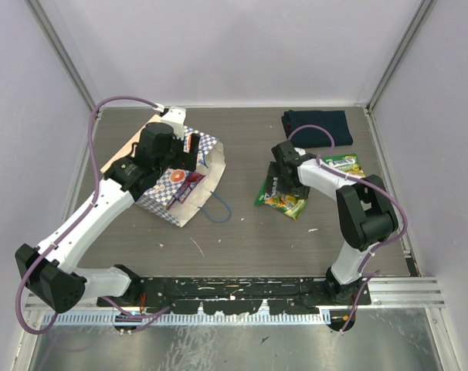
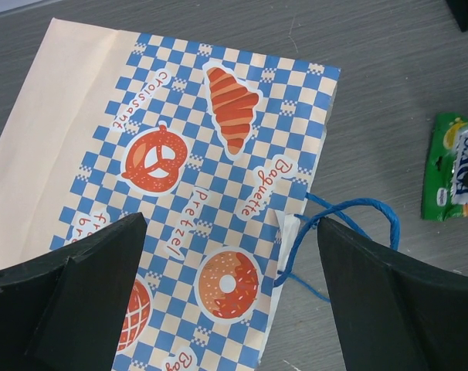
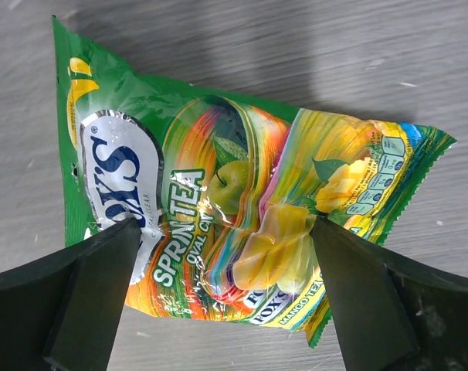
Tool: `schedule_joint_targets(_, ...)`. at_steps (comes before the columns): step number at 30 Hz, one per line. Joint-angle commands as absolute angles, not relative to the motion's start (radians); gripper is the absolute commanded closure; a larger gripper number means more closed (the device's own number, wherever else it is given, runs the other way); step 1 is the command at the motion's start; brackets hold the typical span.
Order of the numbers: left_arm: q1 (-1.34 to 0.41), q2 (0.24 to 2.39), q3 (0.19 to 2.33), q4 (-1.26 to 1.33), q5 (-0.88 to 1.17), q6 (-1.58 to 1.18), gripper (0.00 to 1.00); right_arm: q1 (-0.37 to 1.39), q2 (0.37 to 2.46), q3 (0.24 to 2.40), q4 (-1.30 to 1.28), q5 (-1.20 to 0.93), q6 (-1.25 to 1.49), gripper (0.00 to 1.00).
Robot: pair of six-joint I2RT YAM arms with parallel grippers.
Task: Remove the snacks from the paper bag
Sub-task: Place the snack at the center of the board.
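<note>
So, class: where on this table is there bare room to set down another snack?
Bare table lies between the paper bag and the green packets, and along the near strip by the arm bases. Crowded at right: packets, navy cloth.

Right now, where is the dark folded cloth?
In the top view, the navy folded cloth lies flat near the far right corner of the table, just beyond a green snack packet, well away from the paper bag.

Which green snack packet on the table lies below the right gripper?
The green packet nearer the paper bag, with the open right gripper above it. The other green packet lies farther right, near the dark cloth.
</note>
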State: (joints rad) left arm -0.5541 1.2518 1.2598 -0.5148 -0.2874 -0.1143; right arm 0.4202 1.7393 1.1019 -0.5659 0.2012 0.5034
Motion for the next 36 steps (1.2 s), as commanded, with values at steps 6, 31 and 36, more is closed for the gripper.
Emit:
schedule_joint_targets(6, -0.542, 1.255, 1.27, -0.474, -0.266, -0.097, 0.04, 0.272, 1.886, 1.159, -0.795, 0.249, 0.904, 0.0)
schedule_joint_targets(31, -0.535, 1.3, 1.295, -0.481, -0.187, -0.118, 0.04, 0.197, 1.296, 0.931, -0.272, 0.083, 0.514, 0.72)
schedule_joint_targets(36, -0.535, 1.328, 1.302, -0.483, -0.163, -0.128, 0.04, 0.202, 1.401, 0.967, -0.294, -0.084, 0.435, 0.99)
